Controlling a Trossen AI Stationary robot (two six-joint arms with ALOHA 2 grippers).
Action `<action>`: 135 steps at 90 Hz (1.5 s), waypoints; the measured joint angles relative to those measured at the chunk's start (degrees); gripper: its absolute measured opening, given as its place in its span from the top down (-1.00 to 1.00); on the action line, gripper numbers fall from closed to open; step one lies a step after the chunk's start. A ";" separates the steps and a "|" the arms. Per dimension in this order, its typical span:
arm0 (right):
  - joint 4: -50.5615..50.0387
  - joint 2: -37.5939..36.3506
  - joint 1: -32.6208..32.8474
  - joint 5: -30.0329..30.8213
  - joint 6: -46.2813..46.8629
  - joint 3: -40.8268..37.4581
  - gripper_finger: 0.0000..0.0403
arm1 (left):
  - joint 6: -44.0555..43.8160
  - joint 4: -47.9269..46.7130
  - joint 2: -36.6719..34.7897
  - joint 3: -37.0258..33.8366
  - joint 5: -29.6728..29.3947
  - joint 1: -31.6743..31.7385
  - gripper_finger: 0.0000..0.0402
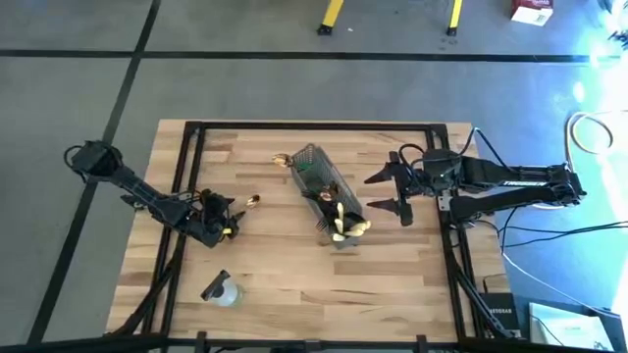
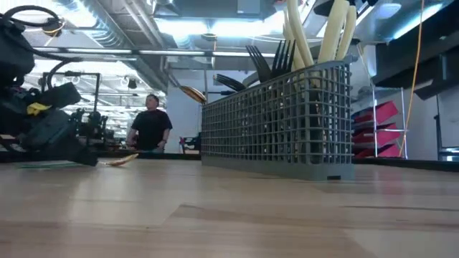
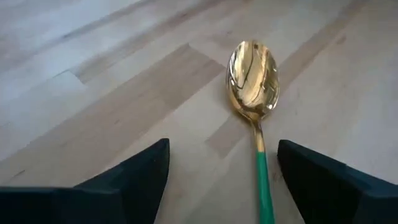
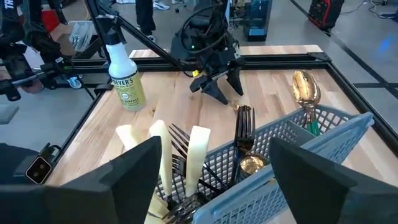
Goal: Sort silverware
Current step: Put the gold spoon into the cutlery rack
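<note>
A gold spoon with a green handle lies flat on the wooden table, left of the grey mesh basket. My left gripper is open low over it, a finger on each side of the handle, touching nothing. The basket holds pale tan utensils, black forks and a gold spoon. Another gold spoon leans out over the basket's far end, its green handle stuck inside. My right gripper hovers open, right of the basket.
A clear spray bottle stands near the front left of the table. A black frame runs around the table's edges. A person stands in the room beyond the table. Bare wood stretches along the near edge.
</note>
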 joint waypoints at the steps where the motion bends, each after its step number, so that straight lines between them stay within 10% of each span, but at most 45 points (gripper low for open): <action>1: 0.01 0.00 0.00 0.00 -0.01 0.00 -0.39 | 0.12 0.24 0.00 -0.16 0.05 0.01 -0.38; 63: 1.09 0.00 0.00 0.04 -0.75 -0.02 -0.39 | 3.72 11.45 4.15 -1.20 2.91 0.08 0.95; 135: 1.84 0.02 0.00 0.05 0.09 -0.02 -0.39 | 19.22 16.50 4.13 10.15 -0.80 0.08 1.00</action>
